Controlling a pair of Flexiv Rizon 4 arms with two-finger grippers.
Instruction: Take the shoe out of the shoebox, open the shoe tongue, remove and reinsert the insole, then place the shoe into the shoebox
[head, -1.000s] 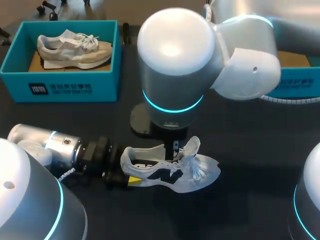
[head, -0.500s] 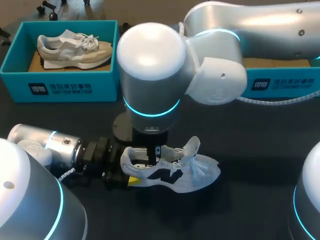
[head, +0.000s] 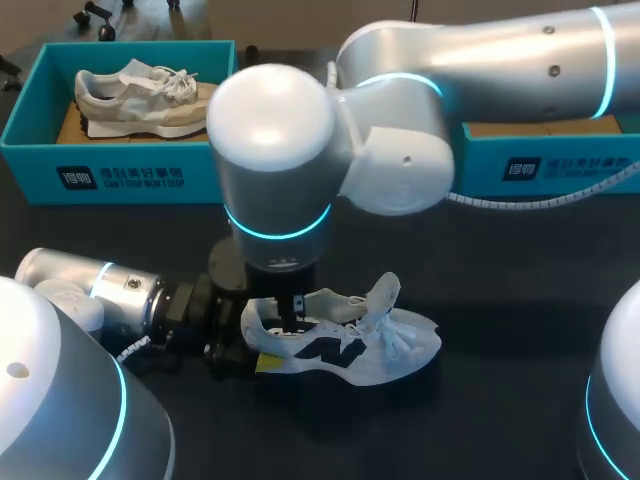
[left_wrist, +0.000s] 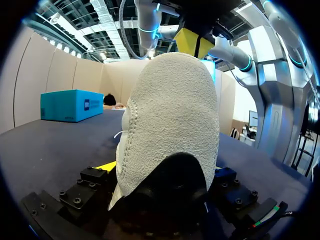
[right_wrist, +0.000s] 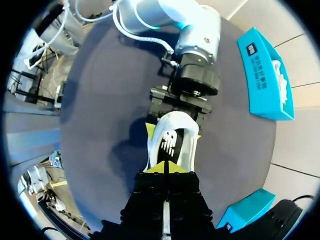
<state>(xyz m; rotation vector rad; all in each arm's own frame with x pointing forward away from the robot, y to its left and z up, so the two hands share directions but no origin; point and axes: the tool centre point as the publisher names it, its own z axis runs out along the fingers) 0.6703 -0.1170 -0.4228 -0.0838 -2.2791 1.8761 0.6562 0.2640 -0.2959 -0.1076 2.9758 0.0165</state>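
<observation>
The left arm (head: 85, 290) and right arm (head: 480, 50) are smooth silver-grey tubes with bulbous joints ringed by glowing cyan bands. Behind the left gripper (head: 250, 340) sits a black ribbed wrist, and its black finger blocks (left_wrist: 85, 192) carry small screws (white cables (head: 520, 200) run behind each wrist). The fingertips (right_wrist: 155, 169) are bright yellow.

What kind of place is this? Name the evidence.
Likely a robotics lab bench: the right arm over a dark table, the left gripper clamping a white sneaker, teal shoeboxes along the far edge.
</observation>
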